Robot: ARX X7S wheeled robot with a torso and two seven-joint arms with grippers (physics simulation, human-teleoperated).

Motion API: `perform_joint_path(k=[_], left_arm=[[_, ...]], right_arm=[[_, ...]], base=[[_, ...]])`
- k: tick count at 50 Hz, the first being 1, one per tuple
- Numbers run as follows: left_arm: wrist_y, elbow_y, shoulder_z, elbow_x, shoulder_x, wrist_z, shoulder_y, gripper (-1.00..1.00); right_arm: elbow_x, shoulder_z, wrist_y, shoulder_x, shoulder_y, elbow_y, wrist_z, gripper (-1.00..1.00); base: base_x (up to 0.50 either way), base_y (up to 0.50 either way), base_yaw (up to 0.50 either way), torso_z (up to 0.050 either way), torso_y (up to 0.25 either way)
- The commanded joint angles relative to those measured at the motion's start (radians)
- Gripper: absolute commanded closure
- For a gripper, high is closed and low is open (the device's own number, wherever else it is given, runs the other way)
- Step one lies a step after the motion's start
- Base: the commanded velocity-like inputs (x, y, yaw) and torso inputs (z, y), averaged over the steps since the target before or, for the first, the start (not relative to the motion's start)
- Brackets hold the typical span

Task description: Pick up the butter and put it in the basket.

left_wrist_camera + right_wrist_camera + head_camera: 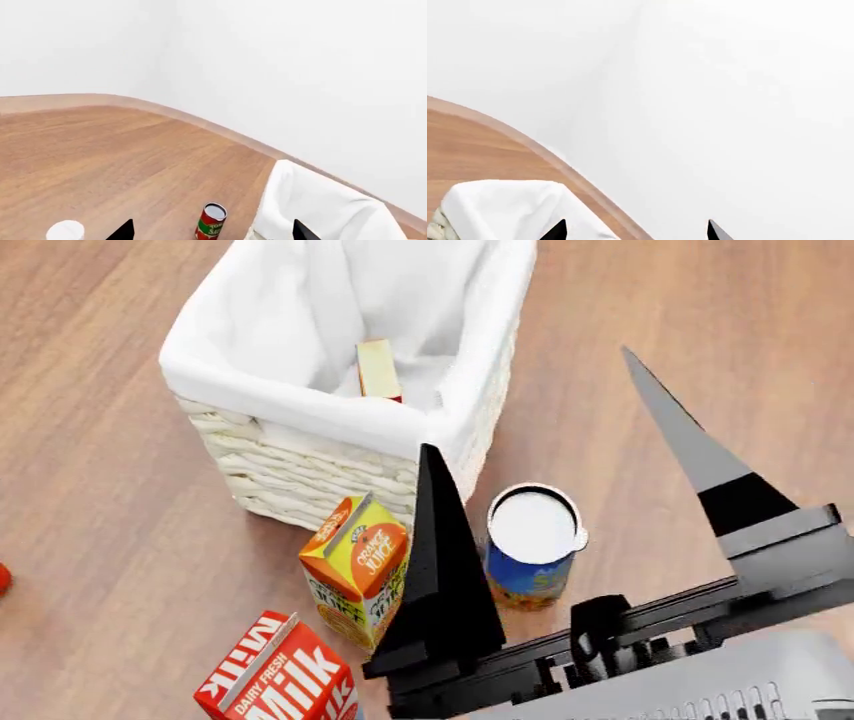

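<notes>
While butter leans inside basket, right claw gapes.

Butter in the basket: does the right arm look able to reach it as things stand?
Probably yes. The butter stands on edge inside the open-topped basket with nothing over it. The right gripper is open and empty, close by the basket. The deep liner walls may cramp its fingers.

Butter inside basket.
</notes>
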Motion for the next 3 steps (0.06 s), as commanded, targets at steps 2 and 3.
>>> perform_joint_path(k=[2,3], left_arm=[[0.052,0.084,-0.086,-0.057,-0.034,0.022,0.055,-1.00],[0.055,0.088,-0.092,-0.062,-0.036,0.022,0.059,-1.00]], right_arm=[[-0.004,-1.025,-0.233,0.048,0.560,-0.030,0.549,-1.00],[0.005,-1.141,-0.256,0.007,0.643,-0.030,0.613,-1.00]], base=[[0.00,0.00,0.00,0.000,0.000],[0.00,0.00,0.00,0.000,0.000]])
